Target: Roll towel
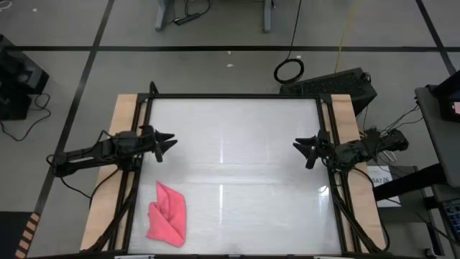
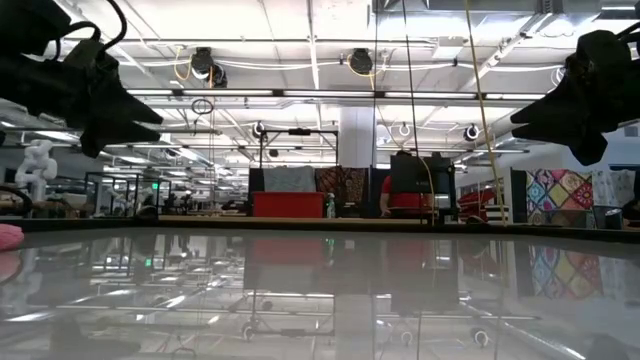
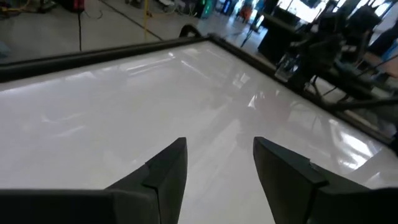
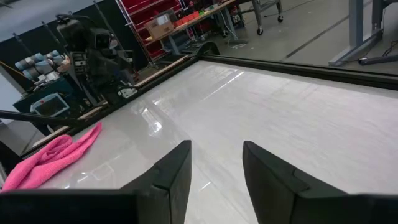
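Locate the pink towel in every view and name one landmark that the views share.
High view: the towel lies crumpled at the lower left, near the table's left rail.
Low view: a pink sliver at the far left edge.
Left wrist view: not in it.
Right wrist view: at the left, across the table.
Shared landmark: the glossy white table.

I look out on a wide workshop hall lit by bright ceiling lights (image 2: 300, 20), with a red cabinet (image 2: 287, 204) at twelve o'clock. At three o'clock hangs a patterned quilt (image 2: 560, 192); grey floor (image 1: 215, 68) carries black tape lines.
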